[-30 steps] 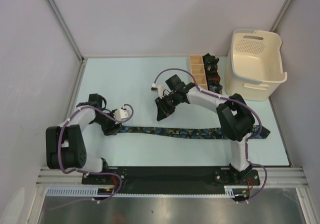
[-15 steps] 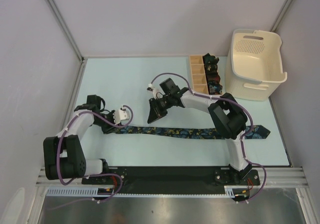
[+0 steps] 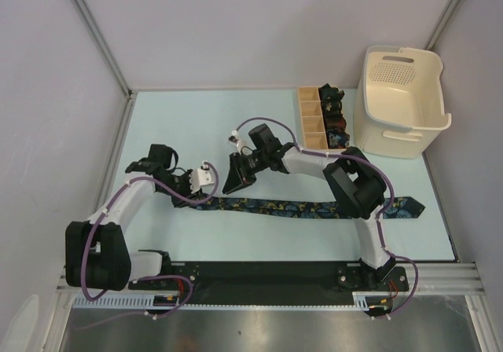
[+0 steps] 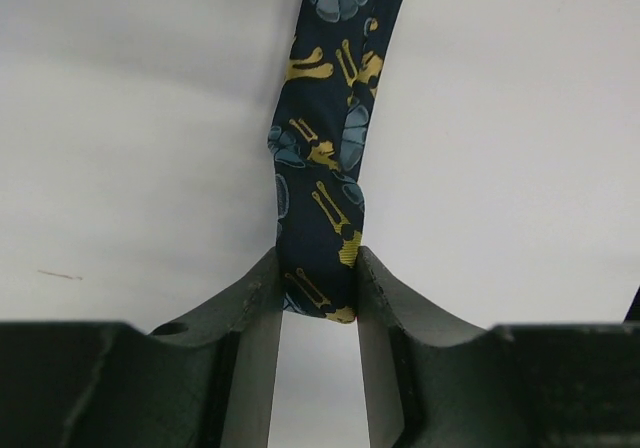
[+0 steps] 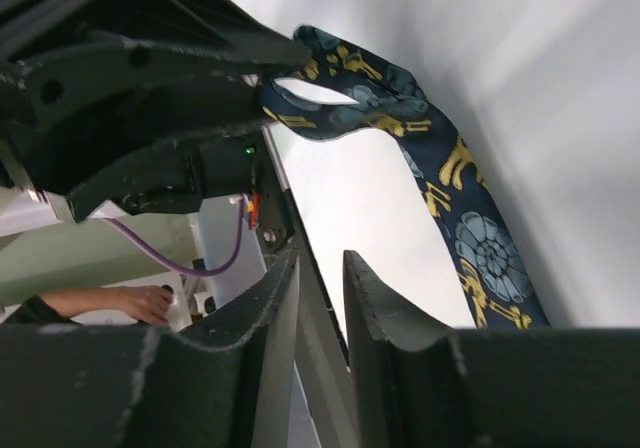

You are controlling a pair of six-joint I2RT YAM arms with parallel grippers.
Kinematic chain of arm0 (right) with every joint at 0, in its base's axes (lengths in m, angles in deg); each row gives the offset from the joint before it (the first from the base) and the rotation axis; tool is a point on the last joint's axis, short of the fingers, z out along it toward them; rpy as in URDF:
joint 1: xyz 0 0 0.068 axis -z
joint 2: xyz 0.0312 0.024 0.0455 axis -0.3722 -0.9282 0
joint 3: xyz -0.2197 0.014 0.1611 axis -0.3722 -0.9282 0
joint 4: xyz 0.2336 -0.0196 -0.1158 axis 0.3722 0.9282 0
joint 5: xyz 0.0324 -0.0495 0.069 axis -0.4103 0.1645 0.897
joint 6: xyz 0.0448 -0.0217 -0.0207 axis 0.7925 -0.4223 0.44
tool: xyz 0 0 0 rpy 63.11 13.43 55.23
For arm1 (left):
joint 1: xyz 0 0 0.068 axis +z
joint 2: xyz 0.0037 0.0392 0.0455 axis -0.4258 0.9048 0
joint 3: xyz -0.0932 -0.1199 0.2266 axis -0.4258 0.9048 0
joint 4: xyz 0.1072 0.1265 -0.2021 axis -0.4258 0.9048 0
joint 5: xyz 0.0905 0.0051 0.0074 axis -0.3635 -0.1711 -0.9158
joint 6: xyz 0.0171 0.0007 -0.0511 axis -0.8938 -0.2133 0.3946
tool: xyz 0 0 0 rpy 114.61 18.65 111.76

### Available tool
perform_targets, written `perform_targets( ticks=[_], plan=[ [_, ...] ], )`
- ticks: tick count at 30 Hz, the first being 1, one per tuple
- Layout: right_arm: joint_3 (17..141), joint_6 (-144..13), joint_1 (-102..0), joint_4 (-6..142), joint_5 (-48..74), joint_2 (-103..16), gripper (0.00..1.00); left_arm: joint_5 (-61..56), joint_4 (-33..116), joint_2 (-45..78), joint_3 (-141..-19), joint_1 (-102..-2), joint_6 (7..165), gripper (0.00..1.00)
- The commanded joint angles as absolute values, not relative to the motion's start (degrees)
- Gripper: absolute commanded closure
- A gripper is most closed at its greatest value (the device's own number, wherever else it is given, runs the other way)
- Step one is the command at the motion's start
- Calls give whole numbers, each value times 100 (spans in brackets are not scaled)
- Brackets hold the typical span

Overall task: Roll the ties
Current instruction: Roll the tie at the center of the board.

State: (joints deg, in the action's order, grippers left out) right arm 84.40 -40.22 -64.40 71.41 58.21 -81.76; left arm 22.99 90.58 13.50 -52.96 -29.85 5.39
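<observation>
Left end effector (image 3: 183, 195) is what we read first: in the left wrist view its two fingers are clamped on the narrow end of the navy floral tie (image 4: 322, 183), with the fabric doubled over into a small fold right between them. From that grip the tie (image 3: 275, 207) runs away to the robot's right. Its long axis lies flat and nearly straight along the table (image 3: 196, 124), and it ends in the broad pointed tip far from the end effector, past the right arm's base. The right end effector (image 3: 236, 181) hangs just beside the left one, a little to the far side of the tie and above it. In its own camera the right end effector (image 5: 320, 265) shows its fingers drawn close with a slim gap, and we see nothing between them. The same view shows the gripped end arched into a loose loop (image 5: 345, 93) lifted off the table, just ahead of those fingers. We judge the roll to be barely begun, with one fold at most. The move to come turns on that long axis, since the coil must travel from the left end effector's grip toward the pointed tip on the right. Both end effectors are near the starting end, but only the left one holds it.
</observation>
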Motion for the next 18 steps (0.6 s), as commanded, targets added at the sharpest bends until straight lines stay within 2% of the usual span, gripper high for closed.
perform_targets(
  ticks=[1, 5, 8, 9, 12, 14, 18],
  plan=[
    [8372, -3633, -6553, 6495, 6120, -8298, 69, 2742, 8965, 1223, -5464, -3188, 1017, 61],
    [8345, -3798, -6553, 6590, 6050, -8359, 68, 2462, 8842, 1197, -5306, -3206, 1018, 56],
    [8486, -4036, -6571, 6994, 5839, -8386, 68, 2180, 8790, 1205, -5104, -3022, 720, 42],
    [8521, -4098, -6571, 7047, 5786, -8403, 68, 2058, 8737, 1223, -4999, -2952, 640, 33],
    [8635, -4116, -6615, 7092, 5742, -8482, 68, 1908, 8553, 1328, -4849, -2635, 341, 22],
    [8732, -4134, -6641, 7109, 5698, -8544, 69, 1863, 8360, 1442, -4805, -2364, 192, 19],
    [8925, -4151, -6729, 7231, 5628, -8702, 69, 1951, 8341, 1741, -4901, -2125, -159, 19]
  ],
)
